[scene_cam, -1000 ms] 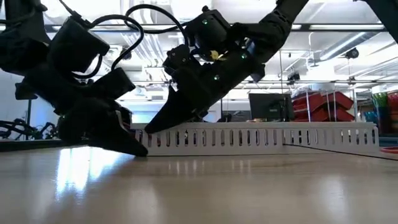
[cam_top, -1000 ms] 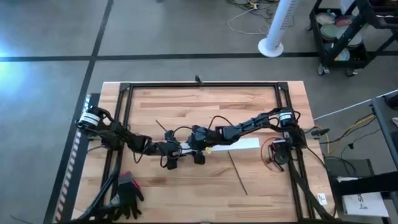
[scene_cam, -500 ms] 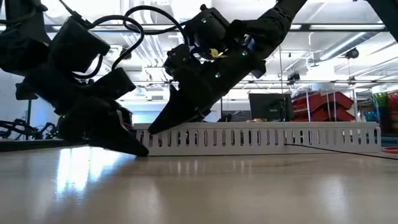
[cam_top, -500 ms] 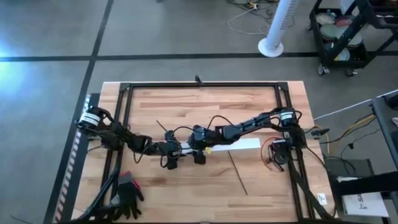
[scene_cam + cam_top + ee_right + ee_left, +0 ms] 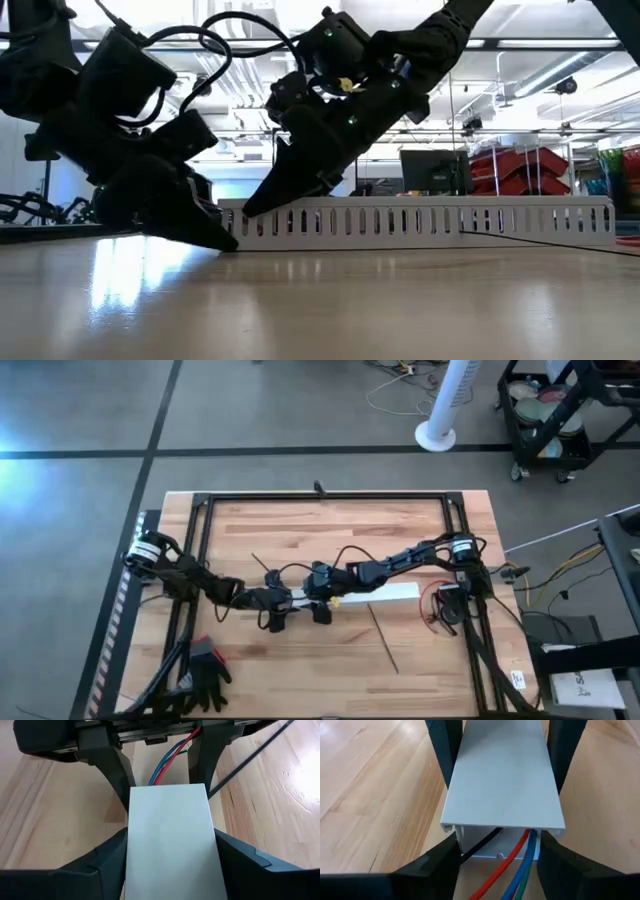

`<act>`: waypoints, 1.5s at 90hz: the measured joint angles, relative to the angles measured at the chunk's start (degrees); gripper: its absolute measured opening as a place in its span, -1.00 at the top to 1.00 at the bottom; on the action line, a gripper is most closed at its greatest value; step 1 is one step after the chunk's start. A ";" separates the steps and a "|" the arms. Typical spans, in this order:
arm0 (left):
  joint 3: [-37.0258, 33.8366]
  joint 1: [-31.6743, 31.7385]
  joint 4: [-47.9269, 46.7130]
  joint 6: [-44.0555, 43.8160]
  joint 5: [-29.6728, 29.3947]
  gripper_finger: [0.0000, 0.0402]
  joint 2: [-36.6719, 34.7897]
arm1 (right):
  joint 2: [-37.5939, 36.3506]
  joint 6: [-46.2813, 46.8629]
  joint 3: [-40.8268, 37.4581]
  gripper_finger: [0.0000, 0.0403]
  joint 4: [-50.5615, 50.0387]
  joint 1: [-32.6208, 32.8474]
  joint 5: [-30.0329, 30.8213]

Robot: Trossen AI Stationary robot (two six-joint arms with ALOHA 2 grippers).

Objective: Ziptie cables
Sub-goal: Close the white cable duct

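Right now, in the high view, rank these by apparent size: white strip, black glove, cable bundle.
1. white strip
2. black glove
3. cable bundle
The glove and the bundle look nearly alike, so their order is unsure.

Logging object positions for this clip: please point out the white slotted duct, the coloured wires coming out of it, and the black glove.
white slotted duct [image 5: 502,780], left wrist view, on its flat lid.
coloured wires [image 5: 517,856], left wrist view, on the red wire leaving the duct's open end.
black glove [image 5: 208,678], high view, on its palm.
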 joint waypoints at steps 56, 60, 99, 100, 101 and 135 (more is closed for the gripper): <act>-0.31 -0.07 2.22 0.74 0.13 0.16 -0.37 | -1.07 0.32 0.29 -0.14 -4.07 -0.04 0.11; -0.16 -0.07 2.23 0.91 0.01 0.15 -0.53 | -1.07 0.24 0.31 -0.13 -4.11 -0.03 0.13; 0.56 0.00 2.81 3.20 -3.11 -0.61 -1.73 | -0.98 -0.22 0.37 -0.15 -4.10 -0.04 0.13; 0.70 0.00 2.79 3.39 -3.08 -0.62 -1.73 | -0.98 -0.24 0.37 -0.14 -4.09 -0.04 0.13; 0.85 0.00 2.77 3.58 -3.04 -0.64 -1.73 | -0.97 -0.25 0.37 -0.14 -4.08 -0.04 0.13; 5.82 0.49 0.89 5.99 -2.00 -0.35 2.55 | -0.94 -0.24 0.35 -0.17 -4.08 0.10 0.10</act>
